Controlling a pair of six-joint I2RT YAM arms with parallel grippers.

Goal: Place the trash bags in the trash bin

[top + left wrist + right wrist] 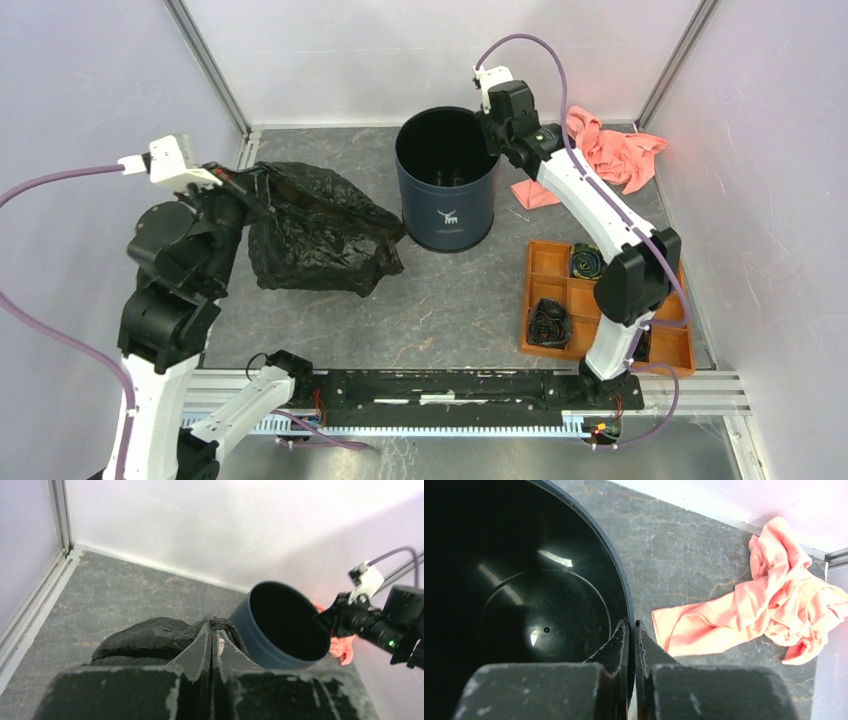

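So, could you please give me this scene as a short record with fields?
bag: hanging from the left gripper, left of the bin, not in it
bin: upright, nothing inside
left gripper: shut on the bag's edge
right gripper: shut on the bin's rim
cloth: on the table, right of the bin
tray: near right, black rolls in it
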